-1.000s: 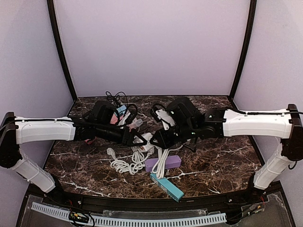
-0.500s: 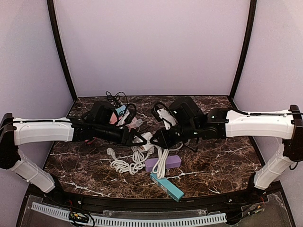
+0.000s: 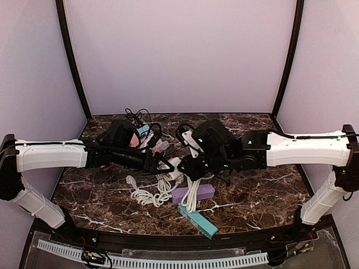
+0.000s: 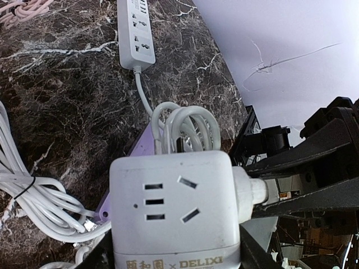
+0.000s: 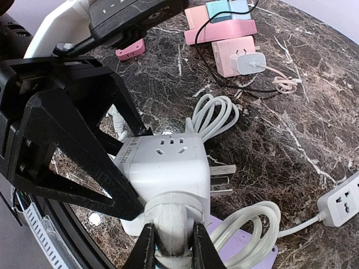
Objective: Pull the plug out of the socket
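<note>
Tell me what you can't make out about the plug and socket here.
Prongs of the round white plastic plug, right wrist view: hidden where it meets the white cube-shaped plastic socket; how far out, unclear.
Plug's cord, right wrist view: cut off by the bottom edge below the right gripper.
Left gripper, left wrist view: its tips covered by the socket.
</note>
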Available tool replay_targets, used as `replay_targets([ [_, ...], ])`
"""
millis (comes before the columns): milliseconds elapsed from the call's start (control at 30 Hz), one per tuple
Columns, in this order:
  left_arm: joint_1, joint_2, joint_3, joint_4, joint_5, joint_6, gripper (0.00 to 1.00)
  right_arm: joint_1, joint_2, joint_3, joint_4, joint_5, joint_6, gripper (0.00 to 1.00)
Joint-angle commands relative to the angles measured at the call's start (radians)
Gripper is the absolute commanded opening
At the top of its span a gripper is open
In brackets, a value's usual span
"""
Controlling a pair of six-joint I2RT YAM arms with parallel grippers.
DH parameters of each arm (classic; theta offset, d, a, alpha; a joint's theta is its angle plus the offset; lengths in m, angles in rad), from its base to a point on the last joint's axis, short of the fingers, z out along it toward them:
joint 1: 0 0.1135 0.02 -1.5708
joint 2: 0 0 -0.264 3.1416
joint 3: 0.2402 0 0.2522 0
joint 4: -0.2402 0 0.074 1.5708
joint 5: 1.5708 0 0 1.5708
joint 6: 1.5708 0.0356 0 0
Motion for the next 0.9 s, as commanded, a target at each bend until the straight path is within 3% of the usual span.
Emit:
replay_targets([
  [0,0.025,-0.017,0.002,-0.037,-0.056,-0.010,0.01,0.005,-0.025,0.035,0.004,0.044,0.021,0.00],
  [67,0.026,-0.035,-0.009,-0.001,-0.033,0.010,0.01,-0.018,-0.039,0.030,0.003,0.006,0.027,0.00],
  [200,0.026,-0.061,-0.019,0.023,-0.008,0.043,0.01,-0.030,-0.061,0.029,-0.012,-0.014,0.037,0.50],
  [300,0.025,-0.069,-0.026,0.033,0.001,0.038,0.01,-0.031,-0.070,0.022,-0.021,-0.021,0.050,0.64],
  [467,0.026,-0.075,-0.045,0.106,0.026,0.024,0.01,-0.032,-0.062,0.000,-0.017,-0.035,0.068,0.68],
  [867,0.026,-0.094,-0.059,0.149,0.081,0.024,0.01,-0.033,0.027,0.053,0.005,-0.077,0.025,0.61],
])
